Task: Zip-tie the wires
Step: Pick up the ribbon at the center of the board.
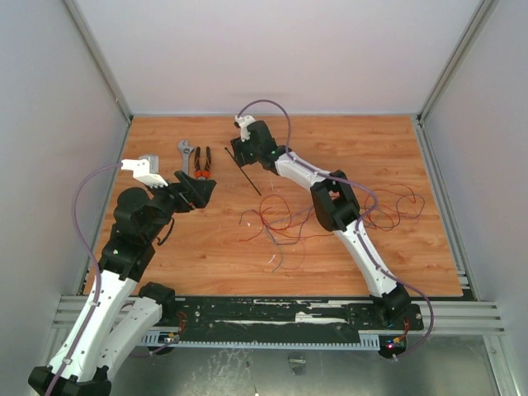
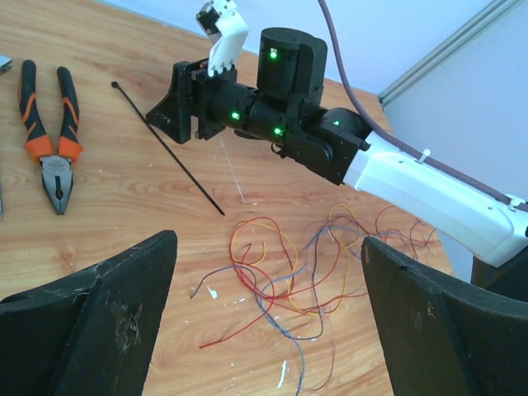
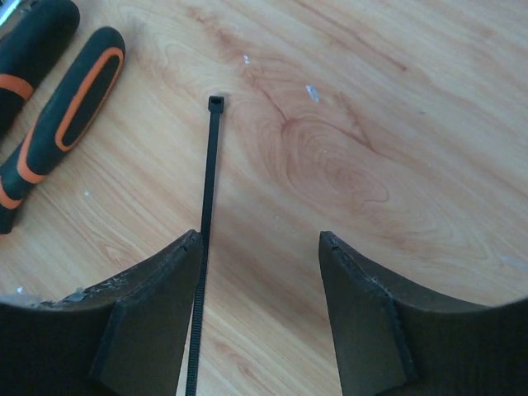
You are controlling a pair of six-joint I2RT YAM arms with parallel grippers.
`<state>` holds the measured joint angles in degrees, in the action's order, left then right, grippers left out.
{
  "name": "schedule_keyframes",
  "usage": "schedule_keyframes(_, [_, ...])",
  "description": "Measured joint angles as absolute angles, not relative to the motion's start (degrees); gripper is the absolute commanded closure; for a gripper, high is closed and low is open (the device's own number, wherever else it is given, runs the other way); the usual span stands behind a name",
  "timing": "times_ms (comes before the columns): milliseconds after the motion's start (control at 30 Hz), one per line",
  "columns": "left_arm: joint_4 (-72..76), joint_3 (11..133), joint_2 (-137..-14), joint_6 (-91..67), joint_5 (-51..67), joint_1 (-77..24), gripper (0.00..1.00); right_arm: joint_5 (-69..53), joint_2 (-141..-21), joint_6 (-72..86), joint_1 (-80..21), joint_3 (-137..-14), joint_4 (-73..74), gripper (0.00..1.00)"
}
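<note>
The zip tie [image 1: 246, 177] is a thin black strip lying flat on the wooden table, head end toward the pliers. My right gripper [image 1: 239, 153] hangs low over it, open. In the right wrist view the zip tie [image 3: 210, 181] runs between the jaws, right against the left finger [image 3: 157, 305], with a wide gap to the other finger. The wires [image 1: 280, 216], a loose red, maroon, purple and orange tangle, lie mid-table. My left gripper [image 1: 202, 191] is wide open and holds nothing; in its wrist view the wires [image 2: 289, 272] lie ahead between its fingers.
Orange-handled pliers [image 1: 202, 162] and a grey wrench [image 1: 186, 154] lie at the back left, close to the zip tie's head. More thin wire loops trail right past the right arm [image 1: 396, 206]. White walls enclose the table on three sides.
</note>
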<state>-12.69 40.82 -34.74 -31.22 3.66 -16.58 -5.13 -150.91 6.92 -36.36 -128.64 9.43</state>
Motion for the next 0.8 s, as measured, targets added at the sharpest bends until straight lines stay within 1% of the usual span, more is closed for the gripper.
schedule_keyframes(267, [-13.04, 40.82, -35.16, -31.0, 3.57, -16.58, 0.02, -5.8, -152.4, 7.05, -36.69, -130.04, 9.58, 0.41])
schedule_keyframes(500, [-13.04, 40.82, -35.16, -30.83, 3.51, -16.58, 0.02, -5.76, -152.7, 6.94, -37.8, -130.37, 9.69, 0.43])
schedule_keyframes(567, [-13.04, 40.82, -35.16, -30.83, 3.51, -16.58, 0.02, -5.15, -152.7, 6.13, -38.24, -130.39, 9.98, 0.48])
schedule_keyframes(800, [-13.04, 40.82, -35.16, -30.81, 3.51, -16.58, 0.02, -1.61, -152.7, 3.42, -39.79, -131.0, 12.12, 0.78])
